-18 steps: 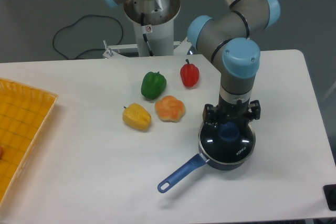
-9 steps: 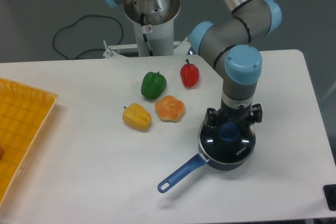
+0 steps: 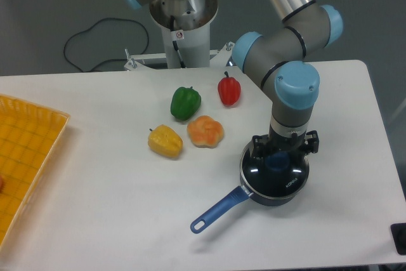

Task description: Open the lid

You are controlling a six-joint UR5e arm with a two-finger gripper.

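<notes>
Camera view, lower right: we log the gripper [image 3: 277, 158] directly above the lid [image 3: 275, 176], fingers flanking its blue knob [image 3: 276, 161]; whether they grip it we cannot tell.

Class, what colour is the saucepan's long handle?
Blue: the handle shows clearly in the fixed camera view.

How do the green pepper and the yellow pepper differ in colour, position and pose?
The green pepper is dark green; the yellow pepper is pale yellow. The green pepper lies farther back, beside the red pepper; the yellow pepper lies nearer the camera, beside the orange pepper. The green pepper's stem points up and back; the yellow pepper lies on its side, stem toward the left. Both rest on the white table, apart from the saucepan.
</notes>
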